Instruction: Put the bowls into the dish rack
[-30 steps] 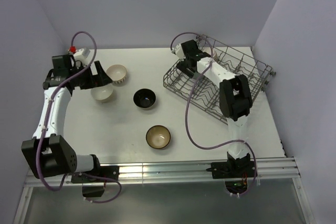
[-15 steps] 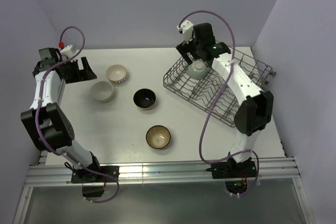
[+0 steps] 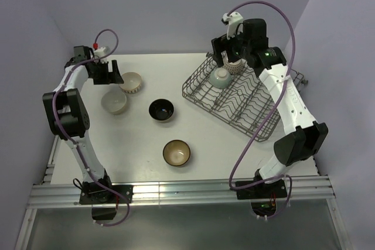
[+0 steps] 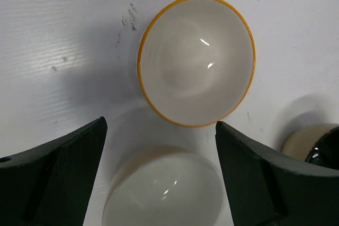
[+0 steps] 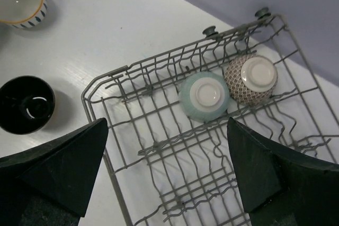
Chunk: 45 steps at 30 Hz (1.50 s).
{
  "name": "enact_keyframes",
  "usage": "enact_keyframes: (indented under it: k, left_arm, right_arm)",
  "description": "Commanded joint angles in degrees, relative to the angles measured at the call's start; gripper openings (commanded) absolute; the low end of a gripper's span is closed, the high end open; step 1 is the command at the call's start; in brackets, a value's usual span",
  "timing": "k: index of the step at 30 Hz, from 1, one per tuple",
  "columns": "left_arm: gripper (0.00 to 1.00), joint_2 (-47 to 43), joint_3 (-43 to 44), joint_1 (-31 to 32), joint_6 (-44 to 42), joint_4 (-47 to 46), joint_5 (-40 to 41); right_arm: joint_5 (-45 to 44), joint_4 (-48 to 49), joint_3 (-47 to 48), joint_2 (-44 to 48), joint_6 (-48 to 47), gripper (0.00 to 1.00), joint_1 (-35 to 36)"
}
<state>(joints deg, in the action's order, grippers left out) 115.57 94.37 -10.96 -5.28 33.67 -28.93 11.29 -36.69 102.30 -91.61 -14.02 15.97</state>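
Observation:
My left gripper [image 3: 110, 73] is open at the back left, just left of the cream patterned bowl [image 3: 130, 82]. In the left wrist view my open gripper [image 4: 160, 125] hangs over the table between that orange-rimmed bowl [image 4: 196, 59] and a plain white bowl [image 4: 164, 194], which lies between my fingers [image 4: 53, 178]. A black bowl [image 3: 161, 110] and a brown bowl [image 3: 176, 153] stand mid-table. The dish rack [image 3: 258, 106] holds a teal bowl [image 5: 204, 96] and a lattice bowl [image 5: 250, 78], both upside down. My right gripper [image 5: 167, 125] is open and empty above the rack.
The rack sits askew at the back right, close to the side wall. Purple walls close in the table at the back and both sides. Each arm's purple cable loops above it. The white bowl [image 3: 114, 102] stands just in front of the patterned one.
The right arm has lifted away from the teal bowl in the rack and moved back. The left gripper swung out to the far left, then back beside the patterned bowl.

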Motion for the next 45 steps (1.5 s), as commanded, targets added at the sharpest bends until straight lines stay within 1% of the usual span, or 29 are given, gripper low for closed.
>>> enact_keyframes:
  k: [1,3,7,11,12,13,16,17,20,21,23,24,25,26,28,29,30,33,34,36,37,38,39,40,41,42,45]
  left_arm:
    - [0.89,3.07,4.42,1.64,-0.17,-1.68,3.34]
    - [0.87,5.44,5.99,2.61,0.53,-1.15,6.24]
    - [0.82,8.35,7.5,3.58,1.15,-1.41,7.65]
    - [0.75,10.55,8.81,4.9,0.8,-1.06,8.19]
    - [0.73,10.9,9.25,5.33,0.8,-1.06,8.45]
    - [0.72,11.78,9.52,5.42,1.49,-1.15,8.8]
    - [0.61,13.89,11.53,5.6,2.99,-0.37,7.92]
    - [0.54,14.24,12.32,5.51,3.52,-0.01,7.57]
    - [0.44,15.04,13.03,5.51,4.75,-0.1,7.04]
    - [0.43,15.12,13.38,5.6,6.84,-0.18,6.87]
    - [0.37,15.3,14.61,5.6,8.09,0.08,5.82]
    - [0.29,15.56,15.31,5.6,8.87,0.86,5.38]
    - [0.26,15.65,16.02,5.6,9.23,1.31,4.68]
    - [0.19,15.83,17.33,5.6,9.58,1.57,4.32]
    - [0.11,16.18,18.83,5.51,10.9,2.8,3.36]
    - [0.03,16.27,20.31,5.6,11.34,3.15,3.09]
    - [0.0,16.27,21.11,5.6,11.86,3.5,2.74]
    - [0.0,14.7,23.58,5.6,14.15,3.6,-0.94]
    - [0.0,13.9,24.02,5.6,16.07,2.72,-2.35]
    - [0.0,11.28,24.02,5.51,18.62,1.14,-7.79]
    - [0.0,10.13,22.54,5.6,22.21,-2.17,-12.6]
    - [0.0,8.9,21.22,5.69,24.59,-4.38,-12.64]
    - [0.0,5.93,19.29,5.6,27.31,-7.88,-17.34]
    - [0.0,4.24,17.1,5.77,33.69,-11.4,-19.83]
    - [0.0,2.57,12.47,6.12,36.97,-19.26,-21.24]
    - [0.0,-0.66,10.33,6.56,42.4,-22.74,-23.08]
    - [0.0,-5.51,4.87,8.84,48.59,-33.19,-24.24]
  right_arm:
    - [4.97,-2.25,0.36,3.89,5.92,1.0,-2.34]
    - [6.2,-2.16,-1.48,5.56,7.86,1.0,-3.22]
    - [7.69,-0.76,-5.7,8.46,11.02,1.0,-4.45]
    - [9.01,1.09,-9.92,10.49,13.93,1.0,-4.72]
    - [9.36,1.44,-11.23,10.66,16.72,1.0,-4.72]
    - [9.8,1.62,-11.68,10.49,17.44,1.0,-4.72]
    - [11.73,0.66,-11.6,9.09,19.47,1.0,-4.72]
    - [12.17,-0.74,-10.55,7.87,19.73,1.0,-4.72]
    - [13.84,-2.68,-8.97,5.93,21.05,0.99,-4.98]
    - [14.28,-2.78,-8.96,5.75,21.92,0.99,-5.07]
    - [15.6,-2.34,-9.49,5.57,22.63,0.99,-5.5]
    - [16.13,-2.08,-9.75,5.57,23.5,0.98,-5.68]
    - [16.65,-1.72,-10.1,5.83,24.04,0.98,-5.86]
    - [17.1,-0.76,-10.89,6.27,24.56,0.98,-5.95]
    - [17.19,1.34,-11.77,6.97,26.41,0.97,-6.12]
    - [17.45,2.14,-12.73,7.84,26.94,0.96,-6.3]
    - [17.71,2.67,-13.09,8.2,27.81,0.96,-6.39]
    - [19.64,2.24,-11.87,8.12,28.26,0.96,-6.47]
    - [20.0,1.89,-11.34,8.03,28.69,0.96,-6.65]
    - [21.4,2.93,-11.42,8.38,30.88,0.96,-6.65]
    - [21.93,4.94,-12.47,9.34,32.03,0.96,-6.91]
    - [22.37,6.09,-13.09,9.87,33.0,0.96,-6.91]
    - [22.81,7.32,-13.7,10.31,35.01,0.96,-6.91]
    - [24.73,8.38,-14.14,10.84,35.72,0.97,-6.91]
    - [25.62,9.78,-14.41,11.19,36.25,0.97,-6.91]
    - [26.32,10.14,-14.32,11.19,37.82,0.97,-6.91]
    - [26.07,12.16,-14.32,11.81,42.74,0.98,-6.91]
